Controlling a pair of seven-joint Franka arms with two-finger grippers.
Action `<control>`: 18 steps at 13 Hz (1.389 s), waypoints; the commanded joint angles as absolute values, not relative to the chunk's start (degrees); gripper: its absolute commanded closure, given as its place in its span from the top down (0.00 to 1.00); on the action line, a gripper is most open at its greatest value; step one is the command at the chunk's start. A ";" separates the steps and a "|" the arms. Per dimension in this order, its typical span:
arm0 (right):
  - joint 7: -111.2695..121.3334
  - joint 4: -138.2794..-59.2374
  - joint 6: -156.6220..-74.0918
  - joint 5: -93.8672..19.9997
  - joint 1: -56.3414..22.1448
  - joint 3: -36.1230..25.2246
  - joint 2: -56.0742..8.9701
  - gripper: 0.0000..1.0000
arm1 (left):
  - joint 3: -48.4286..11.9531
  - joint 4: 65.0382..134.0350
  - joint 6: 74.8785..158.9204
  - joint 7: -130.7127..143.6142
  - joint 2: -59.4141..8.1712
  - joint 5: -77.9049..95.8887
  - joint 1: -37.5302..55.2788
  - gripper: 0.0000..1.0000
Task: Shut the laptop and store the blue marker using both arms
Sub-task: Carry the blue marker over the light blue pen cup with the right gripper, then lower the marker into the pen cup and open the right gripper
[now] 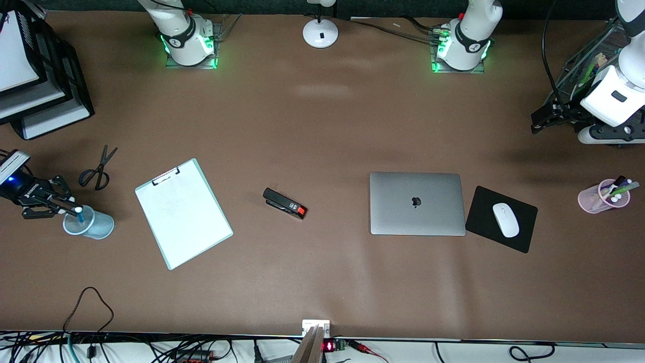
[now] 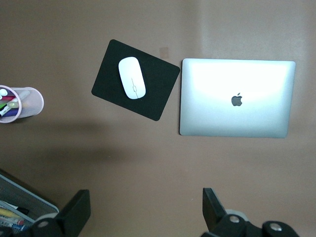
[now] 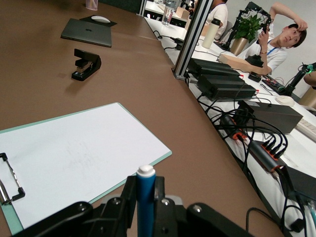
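The laptop (image 1: 415, 203) lies closed and flat on the table, lid up with the dark logo showing; it also shows in the left wrist view (image 2: 237, 98). My right gripper (image 1: 64, 204) is at the right arm's end of the table, shut on the blue marker (image 1: 79, 214), which it holds upright over the mouth of a pale blue cup (image 1: 90, 226). The right wrist view shows the marker (image 3: 145, 197) pinched between the fingers, white end up. My left gripper (image 1: 536, 123) is open and empty, high over the table at the left arm's end, fingers (image 2: 79, 210) wide apart.
A clipboard (image 1: 182, 212) and a black stapler (image 1: 284, 203) lie between cup and laptop, scissors near the cup. A black mouse pad (image 1: 524, 229) with a white mouse (image 1: 505, 220) lies beside the laptop. A pink cup (image 1: 602, 196) of markers, a mesh tray (image 1: 579, 65) and stacked black trays (image 1: 35, 80) stand near the table's ends.
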State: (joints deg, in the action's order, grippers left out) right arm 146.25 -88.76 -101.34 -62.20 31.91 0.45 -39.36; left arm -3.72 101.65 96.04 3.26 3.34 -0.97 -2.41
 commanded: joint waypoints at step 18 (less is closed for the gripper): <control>70.01 -77.54 -104.68 -26.75 14.25 1.41 -25.58 1.00 | -3.52 100.11 94.92 2.81 2.81 0.09 -2.20 1.00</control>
State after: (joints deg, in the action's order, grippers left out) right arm 77.37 -80.66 -105.43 -30.98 16.09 1.51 -25.43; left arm -3.75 101.61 96.04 3.26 3.33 -0.97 -2.35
